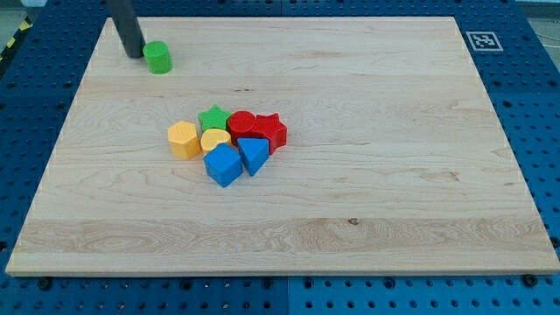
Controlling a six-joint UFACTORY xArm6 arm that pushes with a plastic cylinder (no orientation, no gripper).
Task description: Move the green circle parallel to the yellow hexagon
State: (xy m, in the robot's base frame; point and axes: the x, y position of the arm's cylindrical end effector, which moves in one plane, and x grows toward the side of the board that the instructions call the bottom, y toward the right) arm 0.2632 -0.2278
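The green circle (158, 58) is a short green cylinder near the view's top left of the wooden board (367, 105). My tip (134, 55) stands just left of it, touching or nearly touching its side. The yellow hexagon (184, 139) lies lower, at the left end of a cluster of blocks near the board's middle. The green circle is well above and slightly left of the yellow hexagon.
The cluster holds a green star (213, 119), a yellow heart-like block (215, 139), a red circle (242, 125), a red star (270, 131), a blue cube-like block (223, 164) and a blue triangle-like block (254, 154). A fiducial marker (482, 40) sits at the top right.
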